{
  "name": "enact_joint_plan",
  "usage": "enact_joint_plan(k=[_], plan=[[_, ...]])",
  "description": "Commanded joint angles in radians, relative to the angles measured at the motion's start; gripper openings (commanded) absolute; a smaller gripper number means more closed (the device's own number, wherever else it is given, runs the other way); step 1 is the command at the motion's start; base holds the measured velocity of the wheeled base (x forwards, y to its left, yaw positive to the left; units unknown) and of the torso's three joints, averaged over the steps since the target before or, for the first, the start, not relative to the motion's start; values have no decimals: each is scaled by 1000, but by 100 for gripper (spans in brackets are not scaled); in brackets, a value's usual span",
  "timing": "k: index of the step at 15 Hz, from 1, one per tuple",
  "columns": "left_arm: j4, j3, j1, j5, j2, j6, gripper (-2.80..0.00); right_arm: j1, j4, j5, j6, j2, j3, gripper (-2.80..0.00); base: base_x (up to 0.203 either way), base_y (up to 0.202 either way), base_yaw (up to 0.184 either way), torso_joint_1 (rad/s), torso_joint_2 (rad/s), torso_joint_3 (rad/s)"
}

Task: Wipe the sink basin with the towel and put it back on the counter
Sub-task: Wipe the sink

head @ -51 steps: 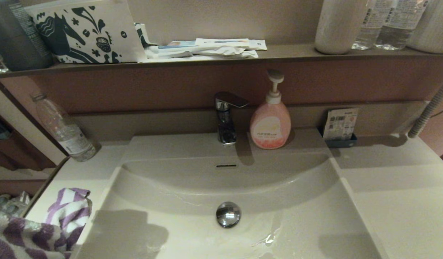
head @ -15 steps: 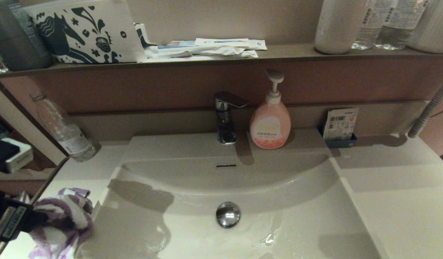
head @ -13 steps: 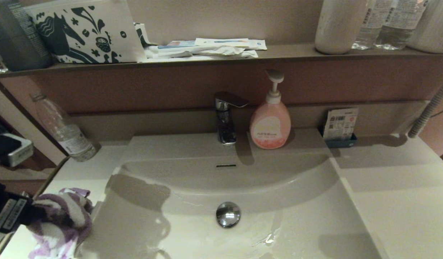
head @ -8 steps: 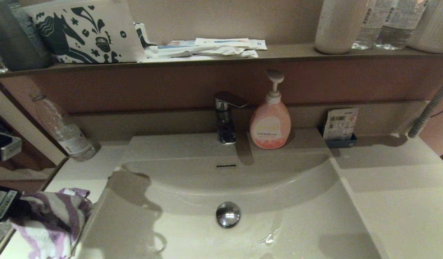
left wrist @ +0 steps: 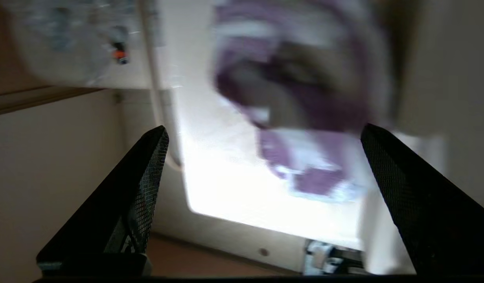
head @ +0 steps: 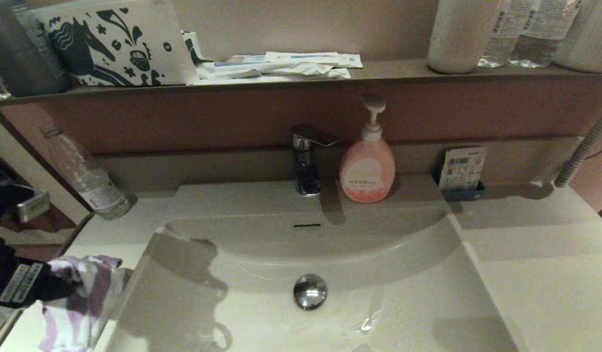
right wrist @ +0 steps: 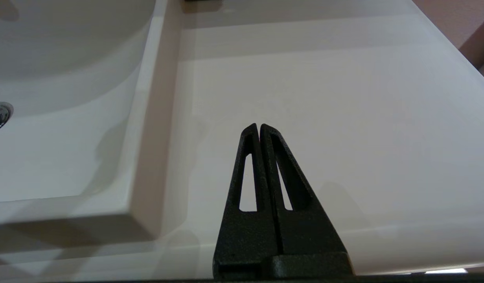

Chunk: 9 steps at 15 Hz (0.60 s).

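The purple and white striped towel (head: 85, 293) lies bunched on the counter (head: 120, 230) at the sink basin's (head: 389, 274) near left corner. My left gripper (head: 51, 291) reaches in from the left edge and sits right at the towel. In the left wrist view this gripper (left wrist: 264, 127) is open wide, and the towel (left wrist: 304, 98) lies just beyond its fingertips. My right gripper (right wrist: 259, 125) is shut and empty, hovering over the right counter (right wrist: 324, 98); it does not show in the head view. The basin's floor is wet near the chrome drain plug (head: 310, 291).
A chrome faucet (head: 305, 161) and a pink soap pump bottle (head: 367, 168) stand behind the basin. A clear bottle (head: 88, 178) leans at the back left, next to the towel's counter. A brown ledge (head: 281, 80) above carries the horse-print pouch, packets and bottles.
The left arm has come in from the left edge to the towel. The towel went from spread out to bunched and has shifted a little. The right arm has not moved.
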State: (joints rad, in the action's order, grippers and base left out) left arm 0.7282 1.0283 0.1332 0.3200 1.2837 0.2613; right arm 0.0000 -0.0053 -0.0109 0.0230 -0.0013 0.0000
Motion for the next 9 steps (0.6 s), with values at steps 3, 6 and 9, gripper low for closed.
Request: enact_joint_plan(k=[3,6,9], plan=[[7,10,-9,-134,-33,-36,0,0,-1,0,0,1,0,-280,0,0,0,0,0,0],[3,10,9,-136,-37,-44,0,0,-1,0,0,1,0,-280,0,0,0,0,0,0],[2,-11,-39,-145,-86,-46,0,0,-1,0,0,1,0,-280,0,0,0,0,0,0]])
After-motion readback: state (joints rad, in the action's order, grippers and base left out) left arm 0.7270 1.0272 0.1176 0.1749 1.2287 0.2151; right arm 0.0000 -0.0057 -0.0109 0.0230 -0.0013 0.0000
